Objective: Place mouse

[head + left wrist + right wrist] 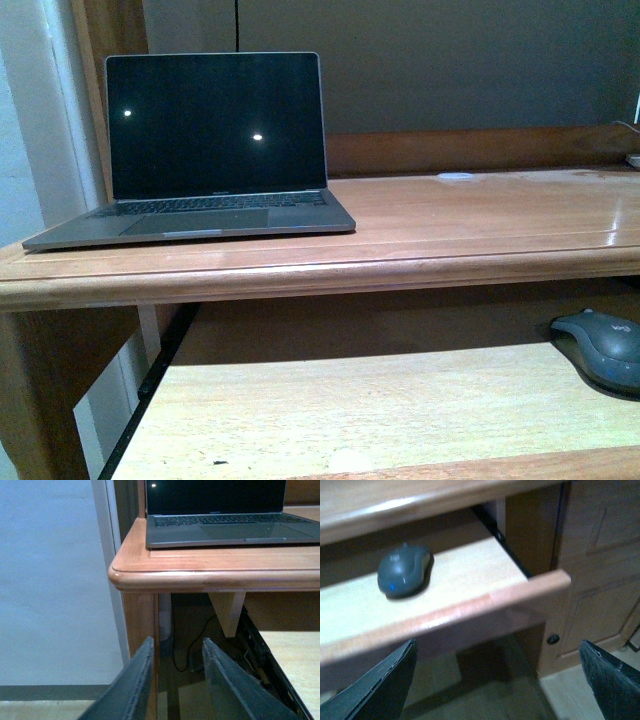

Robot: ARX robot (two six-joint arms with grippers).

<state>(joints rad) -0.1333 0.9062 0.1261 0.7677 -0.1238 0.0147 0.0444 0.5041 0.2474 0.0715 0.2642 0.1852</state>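
Observation:
The dark grey mouse [604,348] lies on the pulled-out light wood keyboard tray [360,410], at its right end under the desk top. In the right wrist view the mouse [404,570] sits on the tray [470,575], beyond its front edge. My right gripper [497,672] is open wide and empty, below and in front of the tray's front edge, apart from the mouse. My left gripper [177,667] is open and empty, low beside the desk's left front corner [120,572]. Neither arm shows in the front view.
An open laptop [205,150] with a dark screen stands on the wooden desk top [470,225] at the left; it also shows in the left wrist view [225,515]. A small white disc [456,177] lies at the desk's back. Cabinet doors [600,580] stand right of the tray.

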